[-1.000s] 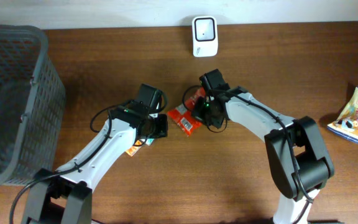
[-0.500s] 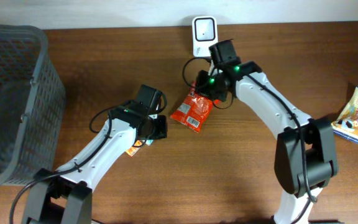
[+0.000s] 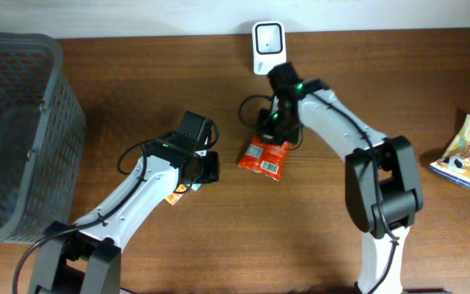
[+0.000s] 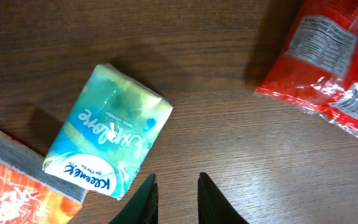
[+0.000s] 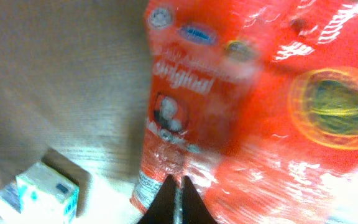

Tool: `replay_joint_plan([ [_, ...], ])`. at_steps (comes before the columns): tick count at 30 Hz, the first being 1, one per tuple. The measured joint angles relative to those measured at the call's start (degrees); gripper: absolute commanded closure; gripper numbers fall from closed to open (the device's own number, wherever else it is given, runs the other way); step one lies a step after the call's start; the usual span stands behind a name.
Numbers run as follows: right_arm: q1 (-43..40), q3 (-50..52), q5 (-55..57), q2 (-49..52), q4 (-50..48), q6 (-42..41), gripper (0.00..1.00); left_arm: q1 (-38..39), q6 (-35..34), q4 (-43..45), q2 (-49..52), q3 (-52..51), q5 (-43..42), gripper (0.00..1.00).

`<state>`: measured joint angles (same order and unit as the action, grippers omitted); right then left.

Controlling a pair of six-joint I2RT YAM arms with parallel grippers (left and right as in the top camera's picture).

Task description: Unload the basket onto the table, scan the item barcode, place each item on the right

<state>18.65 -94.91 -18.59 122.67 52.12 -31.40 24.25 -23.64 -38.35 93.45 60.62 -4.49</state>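
Observation:
The item is a red snack packet. It hangs tilted just above the table, below the white scanner at the back edge. My right gripper is shut on the packet's upper edge. In the right wrist view, the right gripper pinches the red film, which is blurred. The left wrist view shows the packet at the top right, its white printed panel facing up. My left gripper stands slightly open over bare wood with nothing between its fingers. It sits left of the packet in the overhead view.
A teal Kleenex tissue pack and an orange pack lie by my left gripper. A grey mesh basket fills the left side. Another snack bag lies at the right edge.
My right gripper has lifted the red packet off the table and swung it a little to the right. The left arm has stayed put.

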Motion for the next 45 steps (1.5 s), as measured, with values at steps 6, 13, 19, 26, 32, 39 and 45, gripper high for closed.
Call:
replay_joint_plan([
  [6, -2.2, -2.1, 4.0, -0.5, 4.7, 3.3, 0.45, 0.0, 0.0, 0.0, 0.0, 0.0, 0.0, 0.80],
  [13, -2.2, -1.2, 6.8, 1.3, 4.3, 3.5, 0.51, 0.0, 0.0, -0.1, 0.0, 0.0, 0.0, 0.79],
  [19, -7.1, -15.1, 7.2, 0.6, 23.8, 5.9, 0.21, 0.0, 0.0, -0.4, 0.0, 0.0, 0.0, 0.64],
  [26, -19.1, -22.0, 10.9, -0.7, 30.2, 7.4, 0.01, 0.0, -0.1, 1.1, 0.0, 0.0, -1.1, 0.30],
  [32, -21.2, -22.0, 11.0, -0.7, 34.9, 7.4, 0.01, 0.0, 3.8, 3.7, 0.7, 0.0, -12.0, 0.18],
  [39, -21.2, -22.0, 10.0, -5.8, 39.7, 9.1, 0.01, 0.0, 8.3, 12.0, 1.9, 0.0, -21.7, 0.18],
  [45, -21.2, -21.9, 14.4, -19.9, 44.9, 11.8, 0.01, 0.0, 6.9, 21.0, 3.9, 0.0, -17.5, 0.18],
])
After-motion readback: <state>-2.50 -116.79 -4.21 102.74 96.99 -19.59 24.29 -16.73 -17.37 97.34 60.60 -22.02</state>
